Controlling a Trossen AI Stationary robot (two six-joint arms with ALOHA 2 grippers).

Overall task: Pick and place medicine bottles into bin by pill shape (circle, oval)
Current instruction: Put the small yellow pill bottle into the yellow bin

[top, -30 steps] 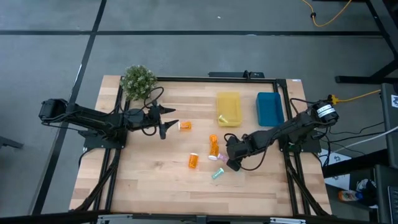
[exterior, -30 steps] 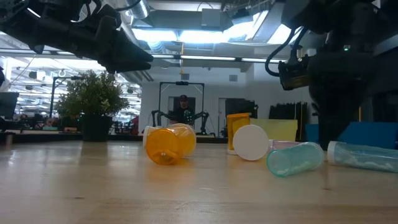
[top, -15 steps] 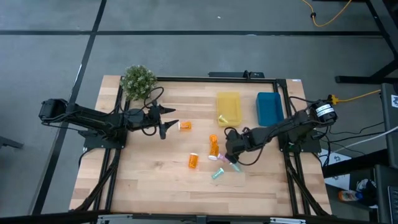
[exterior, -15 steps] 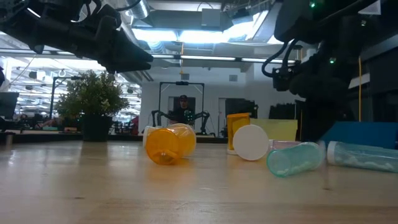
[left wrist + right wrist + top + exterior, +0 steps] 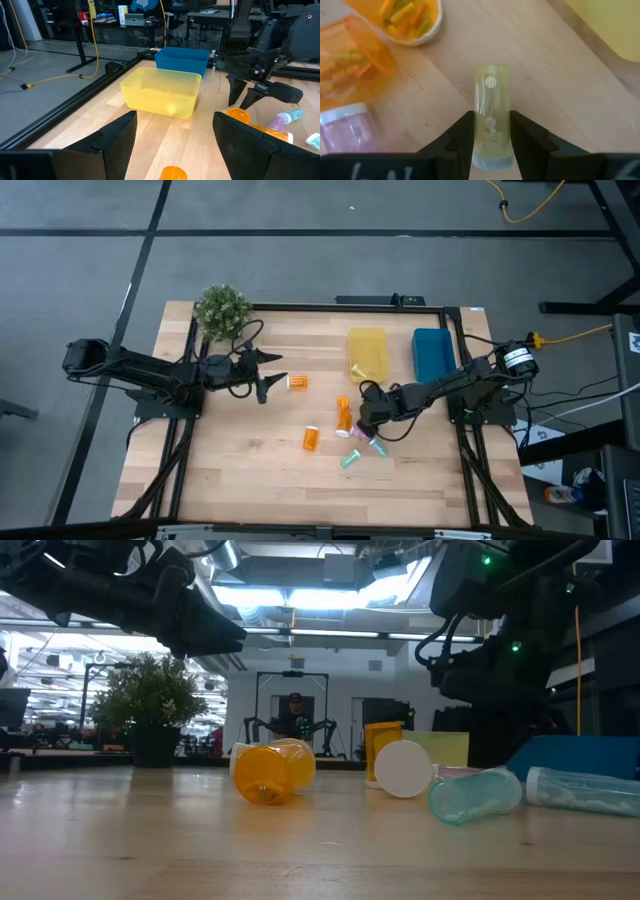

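On the wooden worktop (image 5: 240, 470) sit a yellow bin (image 5: 367, 354) and a blue bin (image 5: 433, 354), with bottles (image 5: 343, 418) scattered in front of them. No writing is legible. The right arm reaches low across the worktop, and the right gripper (image 5: 491, 142) has its fingers (image 5: 459, 141) pinching a pale bottle (image 5: 491, 115) holding round pills, beside the orange ones. The left gripper (image 5: 172, 135) hovers with fingers spread near the plant (image 5: 222, 310).
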